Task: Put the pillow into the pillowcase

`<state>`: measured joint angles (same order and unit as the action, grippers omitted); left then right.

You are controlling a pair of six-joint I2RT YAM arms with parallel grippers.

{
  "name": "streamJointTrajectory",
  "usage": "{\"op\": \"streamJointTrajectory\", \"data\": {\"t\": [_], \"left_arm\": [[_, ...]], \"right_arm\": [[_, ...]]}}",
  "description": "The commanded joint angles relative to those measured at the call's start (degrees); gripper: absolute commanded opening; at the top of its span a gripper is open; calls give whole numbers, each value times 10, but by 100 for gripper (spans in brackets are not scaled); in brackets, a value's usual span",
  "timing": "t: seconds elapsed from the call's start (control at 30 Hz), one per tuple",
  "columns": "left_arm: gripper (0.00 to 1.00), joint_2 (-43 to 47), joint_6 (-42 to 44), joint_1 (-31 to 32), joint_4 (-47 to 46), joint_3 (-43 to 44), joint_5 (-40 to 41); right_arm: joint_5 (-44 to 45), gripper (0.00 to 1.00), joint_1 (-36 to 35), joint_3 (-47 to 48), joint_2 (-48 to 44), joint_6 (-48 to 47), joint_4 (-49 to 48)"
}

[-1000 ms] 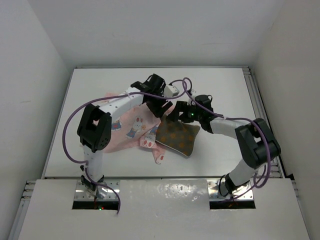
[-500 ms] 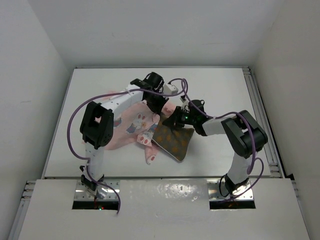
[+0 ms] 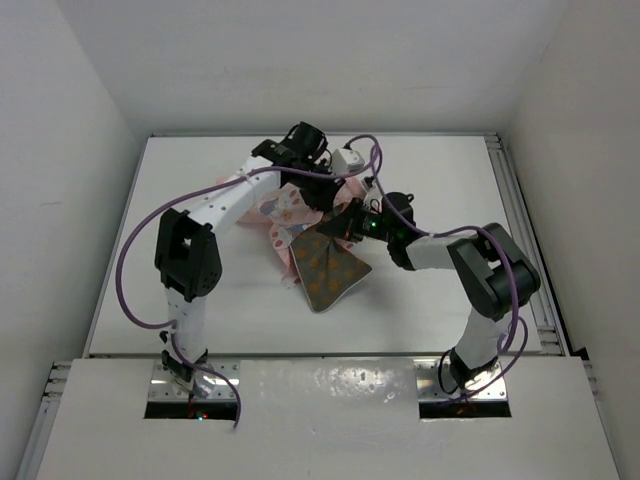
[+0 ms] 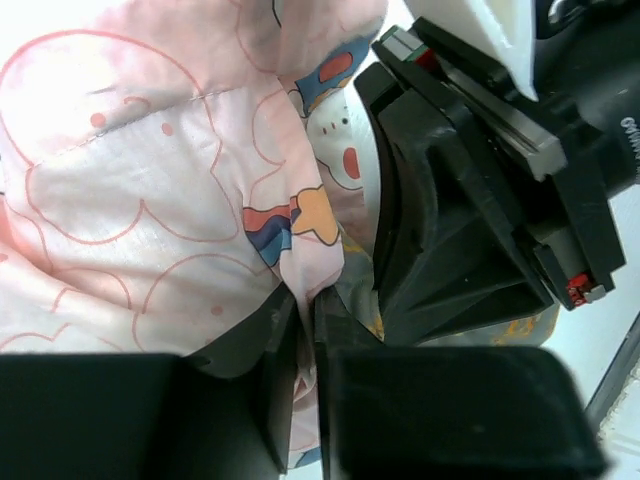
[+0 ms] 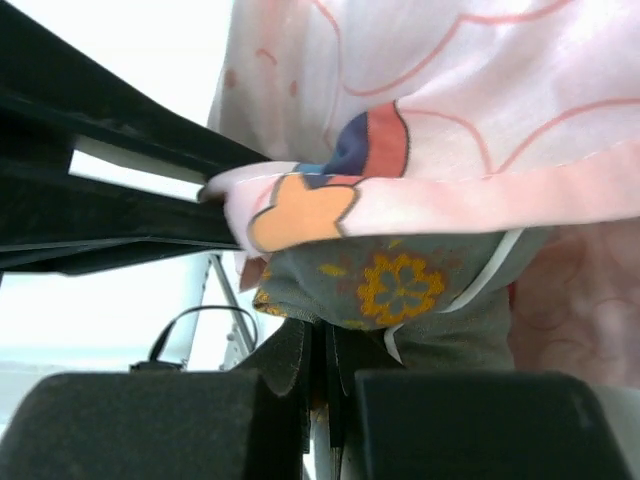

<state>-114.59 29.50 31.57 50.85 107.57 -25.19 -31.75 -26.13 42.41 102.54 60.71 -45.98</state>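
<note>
The pillow (image 3: 330, 265), brown-grey with orange dots and light piping, hangs tilted at mid table, one corner pointing toward the near edge. My right gripper (image 3: 350, 225) is shut on its upper edge; in the right wrist view the pillow (image 5: 400, 290) runs down into that gripper (image 5: 325, 345). The pink pillowcase (image 3: 283, 215) is bunched just left of the pillow and drapes over its top, as the pillowcase (image 5: 450, 100) shows. My left gripper (image 3: 320, 198) is shut on a fold of the pillowcase (image 4: 150, 200), pinched at the left gripper (image 4: 300, 320). The two grippers nearly touch.
The white table (image 3: 440, 300) has a raised rail (image 3: 520, 210) along its right side, and white walls stand close on three sides. Purple cables (image 3: 140, 260) loop off both arms. The right gripper's black body (image 4: 460, 220) fills the left wrist view's right half.
Both grippers have gone from open to shut, left on the pillowcase, right on the pillow. Both cloths have been lifted and drawn together; the pillowcase has bunched and the pillow now hangs tilted.
</note>
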Motion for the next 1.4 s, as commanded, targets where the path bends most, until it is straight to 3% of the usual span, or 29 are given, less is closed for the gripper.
{"op": "streamJointTrajectory", "data": {"t": [0.0, 0.17, 0.3, 0.43, 0.57, 0.73, 0.87, 1.03, 1.1, 1.37], "left_arm": [[10, 44, 2, 24, -9, 5, -43], [9, 30, -14, 21, -68, -65, 41], [60, 13, -26, 20, -98, -68, 58], [72, -3, -35, 21, -138, -81, 59], [61, -34, -44, 21, -140, -82, 68], [60, -61, -32, 19, -134, -94, 107], [6, -54, -44, 17, -122, -82, 97], [5, -28, -75, 8, -108, -12, 79], [0, -7, -65, 6, -95, 9, 59], [0, 49, -43, 8, -44, -29, 14]], "right_arm": [[7, 0, -5, 10, -10, 42, -108], [34, 0, -6, -22, -13, 48, -126], [41, 0, -7, -39, -14, 47, -123], [49, 0, -7, -63, 1, 76, -153], [61, 0, -14, -88, 7, 107, -182], [78, 0, -18, -104, 8, 107, -182], [79, 0, -17, -107, 13, 103, -181], [83, 0, -15, -107, 23, 94, -167], [85, 0, -9, -105, 22, 94, -160], [78, 0, 21, -59, 12, 78, -136]]}}
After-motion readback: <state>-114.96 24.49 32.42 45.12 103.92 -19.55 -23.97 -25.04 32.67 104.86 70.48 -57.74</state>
